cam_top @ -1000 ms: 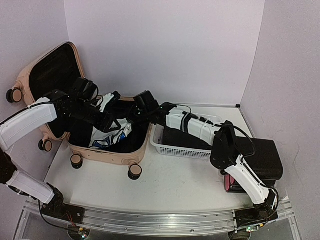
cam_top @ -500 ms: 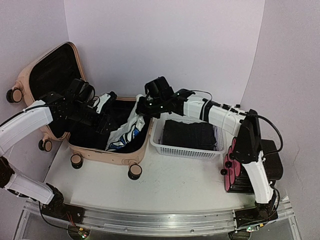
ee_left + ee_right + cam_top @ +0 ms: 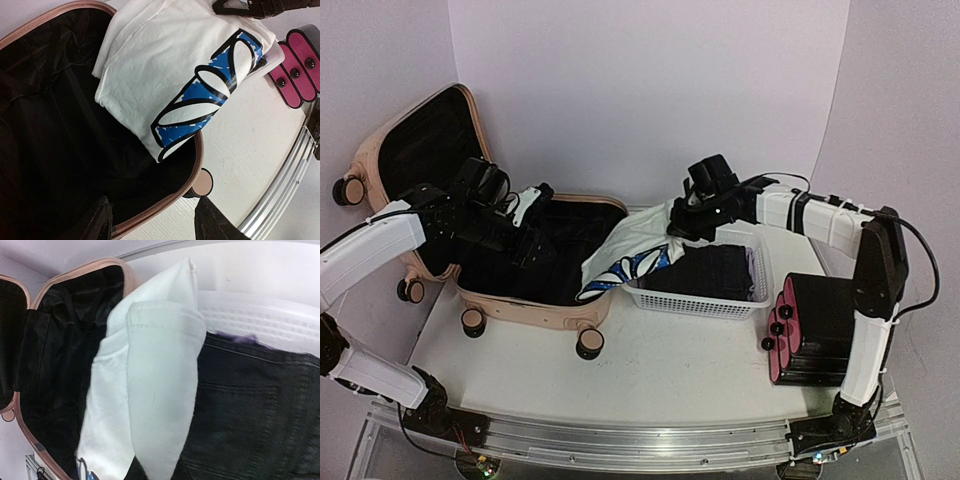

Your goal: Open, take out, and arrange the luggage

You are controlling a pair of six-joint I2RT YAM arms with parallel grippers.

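**Top view:** The luggage (image 3: 535, 290), a pale pink hard-shell case, lies open at the left of the surface (image 3: 670, 365), with its lid standing up at the far left. The left tool (image 3: 525, 232) hovers over the black-lined tub, about half open and holding nothing. The right tool (image 3: 682, 222) is clamped on one end of a white T-shirt (image 3: 630, 255). It hangs above the far-left corner of a white mesh basket (image 3: 695, 300) that holds dark jeans (image 3: 715, 268). The shirt's long axis slopes from that tool down and left, and its low end drapes over the luggage's right rim. The basket sits right under the right tool, so that arm is nearer. A black-and-magenta case (image 3: 825, 320) stands at the right.

**Left wrist view:** The shirt crosses the luggage rim. It shows a blue-and-black looping print with no readable letters.

**Right wrist view:** White cloth hangs close to the lens, with the jeans to the right and the luggage lining to the left. The tool's fingertips show at the bottom edge, and no labels are legible.
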